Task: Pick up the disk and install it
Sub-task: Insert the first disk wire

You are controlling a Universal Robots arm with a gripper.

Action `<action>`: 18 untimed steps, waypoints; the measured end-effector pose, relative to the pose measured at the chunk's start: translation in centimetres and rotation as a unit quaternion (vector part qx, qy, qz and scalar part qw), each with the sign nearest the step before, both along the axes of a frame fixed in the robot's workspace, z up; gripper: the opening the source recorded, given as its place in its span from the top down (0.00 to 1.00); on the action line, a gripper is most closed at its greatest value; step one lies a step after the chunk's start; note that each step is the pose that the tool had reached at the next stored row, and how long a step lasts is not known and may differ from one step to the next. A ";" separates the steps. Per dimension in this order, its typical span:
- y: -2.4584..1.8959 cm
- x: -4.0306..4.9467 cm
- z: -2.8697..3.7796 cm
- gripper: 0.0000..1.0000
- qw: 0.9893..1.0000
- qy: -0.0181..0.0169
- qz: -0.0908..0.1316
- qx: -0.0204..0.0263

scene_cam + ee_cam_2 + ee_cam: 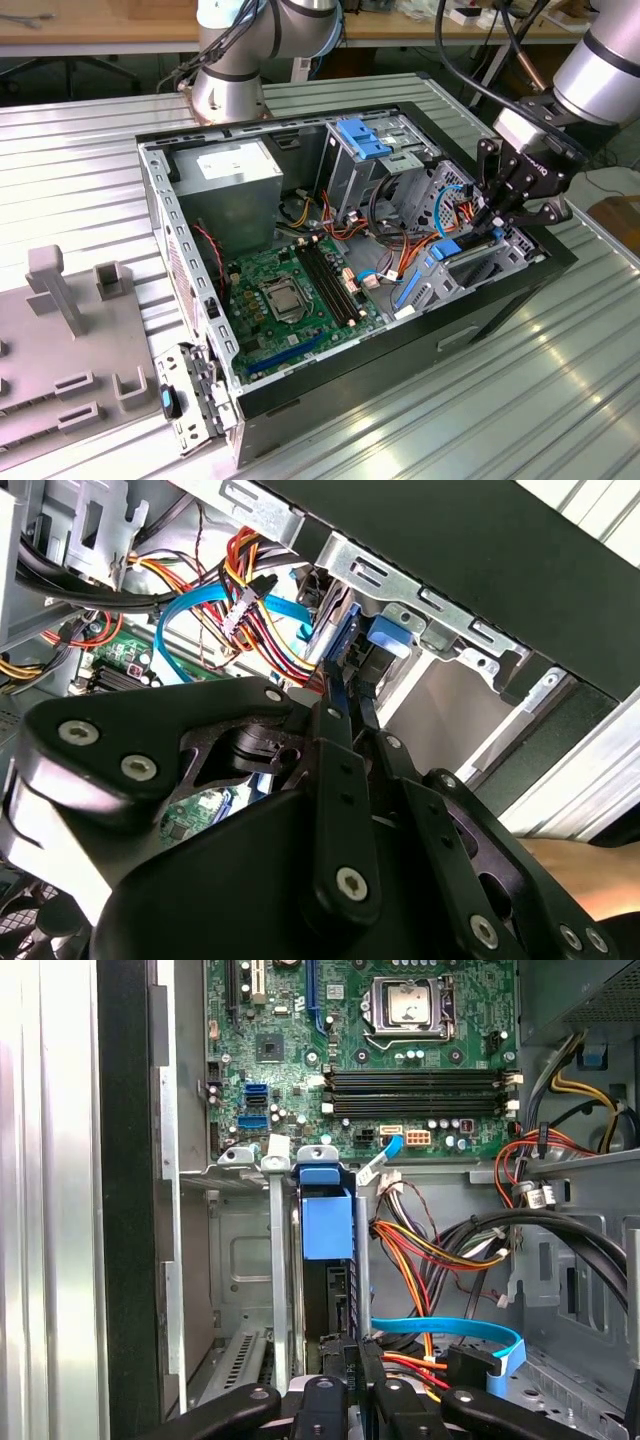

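One gripper (487, 232) clamped its two fingers (338, 770), nearly closed, on the one disk (327, 1218), which stood on edge in the metal bay of one open computer case (400, 350).

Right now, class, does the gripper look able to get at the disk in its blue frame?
Likely yes. The gripper is right at the disk, which stands on edge in the metal cage, and seems closed on its edge. The cables lie to one side, not between them.
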State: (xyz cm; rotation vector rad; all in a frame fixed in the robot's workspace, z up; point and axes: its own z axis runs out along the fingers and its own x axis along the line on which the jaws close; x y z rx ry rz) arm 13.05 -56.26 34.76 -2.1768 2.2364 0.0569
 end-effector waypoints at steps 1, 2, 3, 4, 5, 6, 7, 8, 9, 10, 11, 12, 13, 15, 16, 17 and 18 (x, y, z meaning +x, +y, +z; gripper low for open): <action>0.00 0.00 0.00 0.83 1.000 0.000 0.000 0.000; -0.01 0.00 0.01 0.83 1.000 0.000 0.001 0.000; -0.02 0.00 0.01 0.83 1.000 0.000 0.002 0.000; -0.02 0.00 0.01 0.83 1.000 0.000 0.003 0.000; -0.02 0.00 0.00 0.83 1.000 0.000 0.003 0.000; -0.03 0.00 0.00 0.83 1.000 0.000 0.003 0.000; -0.03 0.00 0.01 0.83 1.000 0.000 0.004 0.000; -0.03 0.00 0.00 0.83 1.000 0.000 0.005 0.000; -0.03 0.00 0.00 0.83 1.000 0.000 0.006 0.000; -0.04 0.00 0.00 0.83 1.000 0.000 0.006 0.000; -0.04 0.00 0.00 0.83 1.000 0.000 0.007 0.000; -0.04 0.00 -0.02 0.83 1.000 0.000 0.007 0.000; -0.04 0.00 -0.04 0.83 1.000 0.000 0.008 0.000; -0.04 0.00 -0.08 0.83 1.000 0.000 0.008 0.000; -0.04 0.00 -0.13 0.83 1.000 0.000 0.009 0.000; -0.04 0.00 -0.18 0.83 1.000 0.000 0.009 0.000; -0.04 0.00 -0.19 0.83 1.000 0.000 0.010 0.000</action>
